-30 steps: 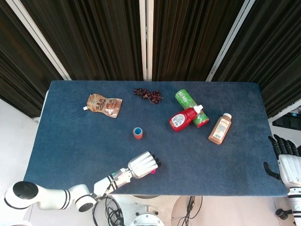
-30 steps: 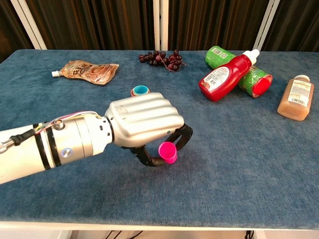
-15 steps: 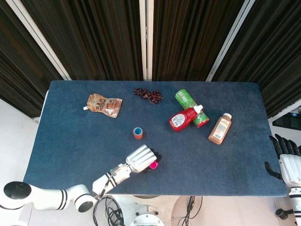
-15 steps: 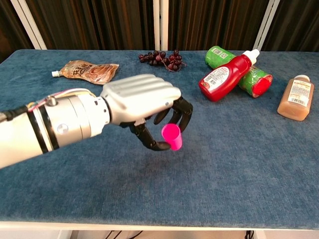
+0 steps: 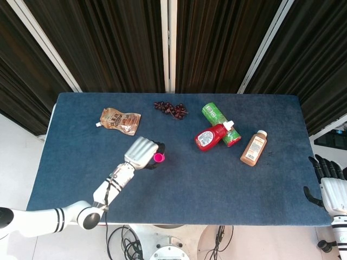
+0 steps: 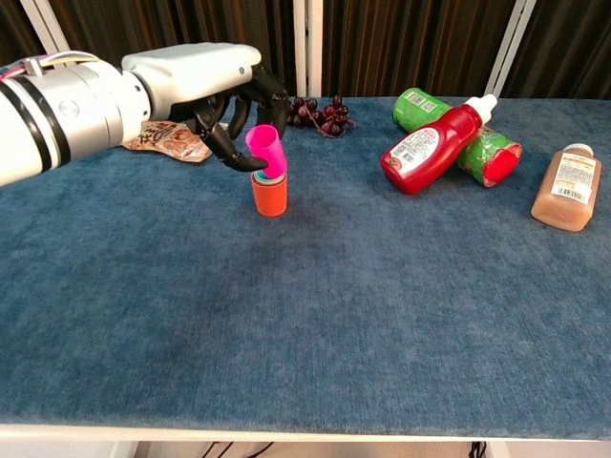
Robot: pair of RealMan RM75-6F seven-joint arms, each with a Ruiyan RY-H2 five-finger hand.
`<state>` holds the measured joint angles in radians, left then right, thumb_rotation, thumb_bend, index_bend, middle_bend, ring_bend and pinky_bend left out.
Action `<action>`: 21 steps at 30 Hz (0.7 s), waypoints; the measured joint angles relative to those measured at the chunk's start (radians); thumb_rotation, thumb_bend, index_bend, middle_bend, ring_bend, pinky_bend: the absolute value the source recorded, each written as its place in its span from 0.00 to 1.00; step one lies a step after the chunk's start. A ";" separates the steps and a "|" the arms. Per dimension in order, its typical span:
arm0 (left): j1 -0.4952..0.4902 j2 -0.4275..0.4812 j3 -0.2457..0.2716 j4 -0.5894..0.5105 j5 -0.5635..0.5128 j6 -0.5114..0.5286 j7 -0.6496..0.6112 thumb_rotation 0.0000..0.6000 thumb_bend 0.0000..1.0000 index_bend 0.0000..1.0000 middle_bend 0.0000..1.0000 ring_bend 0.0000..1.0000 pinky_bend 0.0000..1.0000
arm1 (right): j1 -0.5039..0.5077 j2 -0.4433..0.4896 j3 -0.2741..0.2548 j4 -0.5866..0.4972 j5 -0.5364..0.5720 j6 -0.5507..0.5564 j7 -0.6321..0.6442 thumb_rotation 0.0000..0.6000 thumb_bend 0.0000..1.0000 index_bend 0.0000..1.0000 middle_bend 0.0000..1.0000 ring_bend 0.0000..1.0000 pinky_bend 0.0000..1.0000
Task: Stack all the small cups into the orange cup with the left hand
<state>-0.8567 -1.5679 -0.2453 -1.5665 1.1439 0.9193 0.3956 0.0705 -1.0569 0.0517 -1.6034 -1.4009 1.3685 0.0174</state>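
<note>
Left hand (image 6: 205, 91) has lifted off the near table edge and travelled up-table with the small pink plastic cup (image 6: 266, 151); it now sits over the orange plastic cup (image 6: 269, 194). Pink cup pinched between dark fingertips (image 6: 236, 157), tilted, its lower end at the orange cup's mouth, where a teal rim shows just under it. Can't tell if it's seated inside. Orange cup upright on the blue felt-covered table (image 6: 382, 305), mid-left. In head view the left hand (image 5: 142, 152) covers the orange cup; only the pink cup (image 5: 158, 157) shows.

Right hand (image 5: 331, 187) off the table's right edge, holding nothing, fingers extended and apart.

Also on the table: brown spouted pouch (image 5: 119, 120) far left, dark grape bunch (image 5: 171, 109) at back, red squeeze bottle (image 6: 434, 147) lying across a green cylindrical can (image 6: 463, 138), amber sauce bottle (image 6: 568, 186) lying flat at right.
</note>
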 measured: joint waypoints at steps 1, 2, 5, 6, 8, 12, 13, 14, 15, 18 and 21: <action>-0.004 0.000 -0.006 0.013 -0.021 -0.004 0.003 1.00 0.27 0.53 0.54 0.58 0.72 | 0.000 -0.001 0.000 -0.001 0.000 0.000 -0.002 1.00 0.32 0.00 0.00 0.00 0.00; -0.009 -0.002 -0.013 0.033 -0.045 -0.010 0.006 1.00 0.27 0.53 0.54 0.58 0.72 | 0.001 -0.001 -0.001 -0.002 -0.001 0.000 -0.005 1.00 0.32 0.00 0.00 0.00 0.00; -0.027 -0.016 -0.024 0.084 -0.084 -0.027 0.008 1.00 0.27 0.53 0.54 0.58 0.72 | 0.002 -0.004 0.000 -0.004 0.002 -0.003 -0.013 1.00 0.32 0.00 0.00 0.00 0.00; -0.033 -0.023 -0.025 0.098 -0.092 -0.031 0.008 1.00 0.27 0.53 0.54 0.58 0.72 | 0.003 -0.004 0.000 -0.005 0.003 -0.004 -0.015 1.00 0.32 0.00 0.00 0.00 0.00; -0.046 -0.041 -0.028 0.128 -0.106 -0.040 0.008 1.00 0.27 0.53 0.54 0.58 0.72 | 0.004 -0.005 0.001 -0.007 0.005 -0.006 -0.016 1.00 0.32 0.00 0.00 0.00 0.00; -0.062 -0.067 -0.021 0.170 -0.122 -0.049 0.012 1.00 0.27 0.53 0.54 0.58 0.72 | 0.004 -0.005 0.001 -0.004 0.006 -0.006 -0.013 1.00 0.32 0.00 0.00 0.00 0.00; -0.065 -0.072 -0.017 0.178 -0.123 -0.050 0.013 1.00 0.27 0.53 0.54 0.58 0.72 | 0.003 -0.005 0.001 -0.003 0.007 -0.006 -0.011 1.00 0.32 0.00 0.00 0.00 0.00; -0.067 -0.080 -0.014 0.188 -0.124 -0.050 0.012 1.00 0.27 0.53 0.54 0.58 0.72 | 0.003 -0.005 0.002 0.000 0.009 -0.007 -0.009 1.00 0.32 0.00 0.00 0.00 0.00; -0.068 -0.086 -0.012 0.194 -0.126 -0.050 0.010 1.00 0.27 0.53 0.54 0.58 0.72 | 0.003 -0.005 0.002 0.001 0.011 -0.008 -0.007 1.00 0.32 0.00 0.00 0.00 0.00; -0.071 -0.101 -0.008 0.210 -0.130 -0.051 -0.004 1.00 0.27 0.53 0.54 0.58 0.72 | 0.003 -0.004 0.003 0.006 0.013 -0.010 -0.001 1.00 0.32 0.00 0.00 0.00 0.00; -0.074 -0.112 -0.006 0.217 -0.133 -0.054 -0.018 1.00 0.27 0.53 0.54 0.58 0.72 | 0.003 -0.004 0.003 0.009 0.012 -0.010 0.005 1.00 0.32 0.00 0.00 0.00 0.00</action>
<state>-0.9311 -1.6797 -0.2513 -1.3499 1.0109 0.8651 0.3778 0.0730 -1.0608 0.0547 -1.5944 -1.3885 1.3589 0.0225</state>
